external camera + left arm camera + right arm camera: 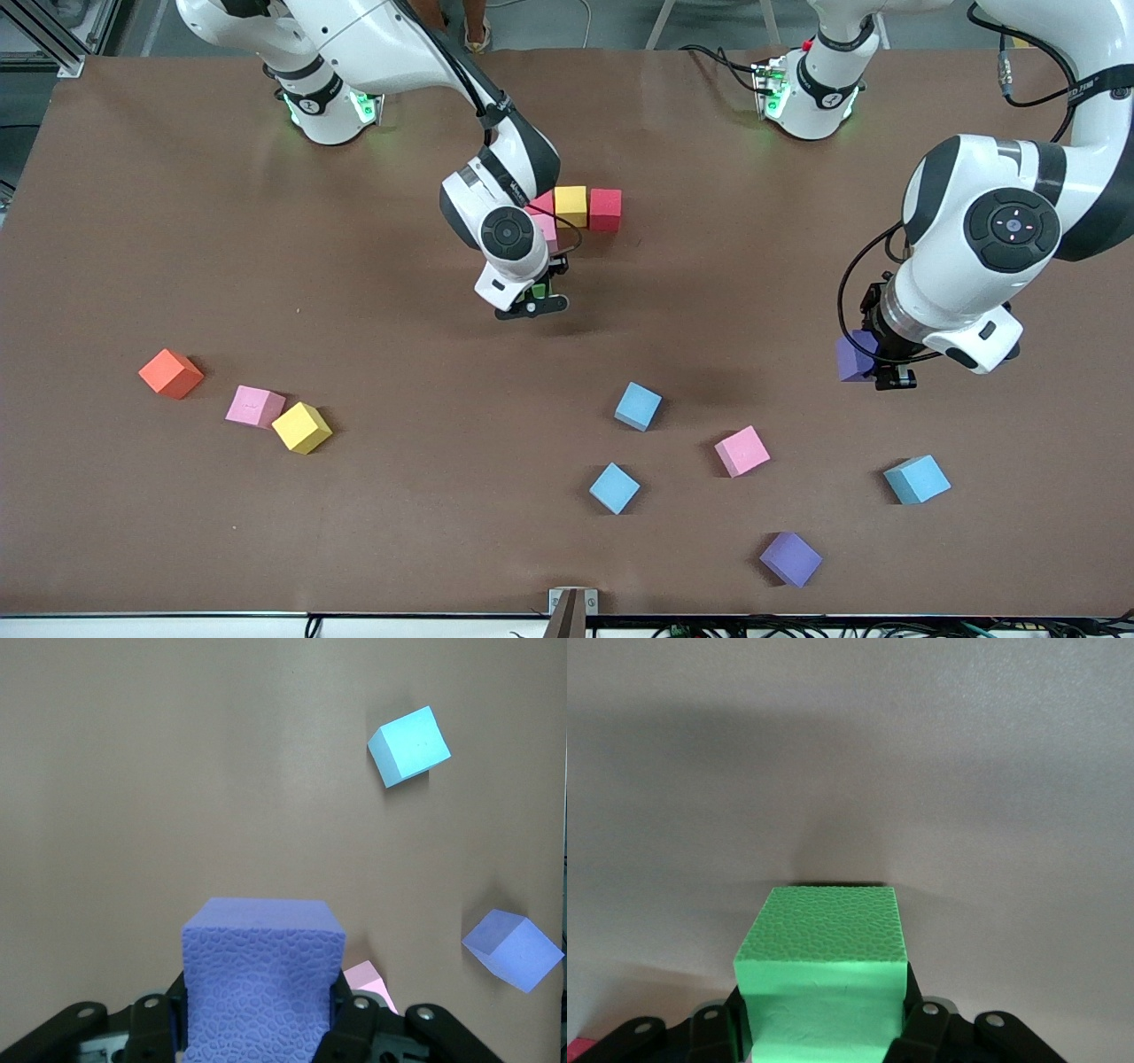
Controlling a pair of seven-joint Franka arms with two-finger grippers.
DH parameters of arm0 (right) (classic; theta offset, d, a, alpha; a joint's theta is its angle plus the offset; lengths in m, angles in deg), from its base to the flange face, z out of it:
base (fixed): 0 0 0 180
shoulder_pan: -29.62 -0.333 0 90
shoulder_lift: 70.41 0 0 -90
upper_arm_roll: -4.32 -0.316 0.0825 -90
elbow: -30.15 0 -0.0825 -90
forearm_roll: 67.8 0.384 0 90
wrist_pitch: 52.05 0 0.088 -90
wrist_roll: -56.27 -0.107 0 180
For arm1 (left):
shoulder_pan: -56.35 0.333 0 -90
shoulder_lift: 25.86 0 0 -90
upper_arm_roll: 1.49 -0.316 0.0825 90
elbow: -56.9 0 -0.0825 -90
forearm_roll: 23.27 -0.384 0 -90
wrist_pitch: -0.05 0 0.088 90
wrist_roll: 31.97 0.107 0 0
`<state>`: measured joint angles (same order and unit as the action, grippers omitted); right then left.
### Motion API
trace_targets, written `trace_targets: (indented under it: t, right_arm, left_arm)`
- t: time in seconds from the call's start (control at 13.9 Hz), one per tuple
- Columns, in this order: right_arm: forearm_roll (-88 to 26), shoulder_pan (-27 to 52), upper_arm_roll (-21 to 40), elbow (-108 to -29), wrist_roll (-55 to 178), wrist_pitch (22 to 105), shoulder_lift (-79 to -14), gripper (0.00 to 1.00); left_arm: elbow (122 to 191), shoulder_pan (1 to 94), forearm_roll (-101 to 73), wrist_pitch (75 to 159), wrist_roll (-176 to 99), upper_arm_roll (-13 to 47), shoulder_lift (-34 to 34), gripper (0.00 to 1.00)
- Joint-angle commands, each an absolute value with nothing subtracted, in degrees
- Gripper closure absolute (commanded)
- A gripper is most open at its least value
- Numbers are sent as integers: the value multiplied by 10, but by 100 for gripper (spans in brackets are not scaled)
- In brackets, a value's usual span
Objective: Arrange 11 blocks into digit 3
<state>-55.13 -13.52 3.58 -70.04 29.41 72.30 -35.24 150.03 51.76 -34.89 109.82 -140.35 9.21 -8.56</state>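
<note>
A row of pink [540, 204], yellow [571, 206] and red [605, 209] blocks stands mid-table, with a second pink block [551, 234] touching it, partly hidden by the right arm. My right gripper [536, 297] [824, 1028] is shut on a green block [537, 291] [822, 974], low over the table next to that second pink block. My left gripper [877, 363] [263, 1028] is shut on a purple block [855, 354] [263, 979], over bare table toward the left arm's end.
Loose blocks lie nearer the camera: orange [171, 373], pink [255, 407] and yellow [302, 427] toward the right arm's end; light blue [639, 406], light blue [614, 487], pink [741, 450] [368, 981], light blue [917, 479] [408, 746] and purple [790, 558] [512, 950] toward the left arm's.
</note>
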Motion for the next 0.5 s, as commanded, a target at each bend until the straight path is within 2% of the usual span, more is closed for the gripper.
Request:
trace_targets:
  t: [0.0,0.43]
  right_arm:
    - [-538,-141,39,-703,288,724,-353,65]
    - [-526,-145,36,-704,288,729,-350,66]
  left_arm:
    - [1506,517,-358,1090,-1403,93,-97,89]
    - [1507,519,-359,1090,-1403,92,-97,88]
